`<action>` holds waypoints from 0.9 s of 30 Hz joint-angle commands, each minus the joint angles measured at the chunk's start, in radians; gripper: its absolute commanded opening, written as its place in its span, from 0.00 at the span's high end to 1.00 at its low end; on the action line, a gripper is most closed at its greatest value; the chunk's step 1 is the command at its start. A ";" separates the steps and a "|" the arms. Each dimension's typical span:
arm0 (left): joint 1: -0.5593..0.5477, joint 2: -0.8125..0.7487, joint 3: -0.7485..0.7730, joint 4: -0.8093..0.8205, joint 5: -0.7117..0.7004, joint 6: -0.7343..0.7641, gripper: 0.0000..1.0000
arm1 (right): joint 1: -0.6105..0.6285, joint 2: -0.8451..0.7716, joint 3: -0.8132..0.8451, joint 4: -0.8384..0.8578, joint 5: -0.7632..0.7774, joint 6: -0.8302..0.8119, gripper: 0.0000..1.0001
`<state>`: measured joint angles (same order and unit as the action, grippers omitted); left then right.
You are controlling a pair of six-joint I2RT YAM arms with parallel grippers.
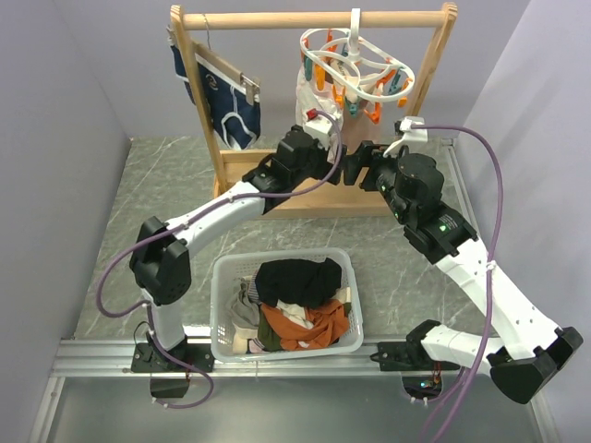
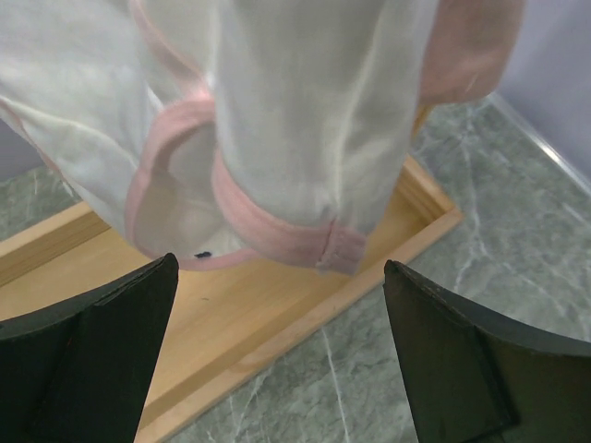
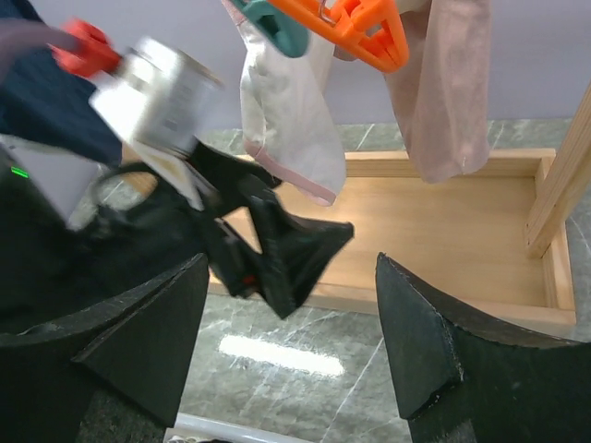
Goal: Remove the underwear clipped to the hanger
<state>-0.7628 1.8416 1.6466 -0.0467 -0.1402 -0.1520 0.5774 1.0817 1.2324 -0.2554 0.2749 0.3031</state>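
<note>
The white ring hanger (image 1: 355, 57) with orange and teal pegs hangs from the wooden rail. A whitish garment with pink edging (image 1: 309, 100) is clipped to it and fills the left wrist view (image 2: 277, 120). A pale pink-beige garment (image 3: 439, 101) hangs beside it, and also shows in the left wrist view (image 2: 471, 46). My left gripper (image 2: 282, 261) is open and empty just below the whitish garment's hem. My right gripper (image 3: 292, 260) is open and empty, facing the left gripper (image 3: 277, 245) from the right. A black garment (image 1: 297, 281) lies on top of the basket's clothes.
The wooden rack's base tray (image 2: 231, 323) lies under both grippers, with an upright post (image 3: 563, 175) at the right. A navy garment (image 1: 229, 106) hangs on a wooden clip hanger at the rail's left. The white basket (image 1: 222, 323) of clothes stands near the arm bases.
</note>
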 commanded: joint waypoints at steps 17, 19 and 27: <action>-0.015 0.242 0.065 0.265 -0.319 -0.015 0.65 | -0.027 0.003 0.073 -0.010 -0.066 -0.042 0.21; -0.012 0.223 0.026 0.272 -0.325 -0.034 0.98 | -0.028 -0.003 0.079 -0.008 -0.072 -0.054 0.21; -0.033 0.010 -0.185 0.332 -0.314 -0.057 0.99 | -0.028 0.012 0.127 -0.004 -0.144 -0.061 0.22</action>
<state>-0.7723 1.9987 1.5173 0.2081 -0.4519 -0.1856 0.5499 1.0912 1.2926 -0.2897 0.1806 0.2546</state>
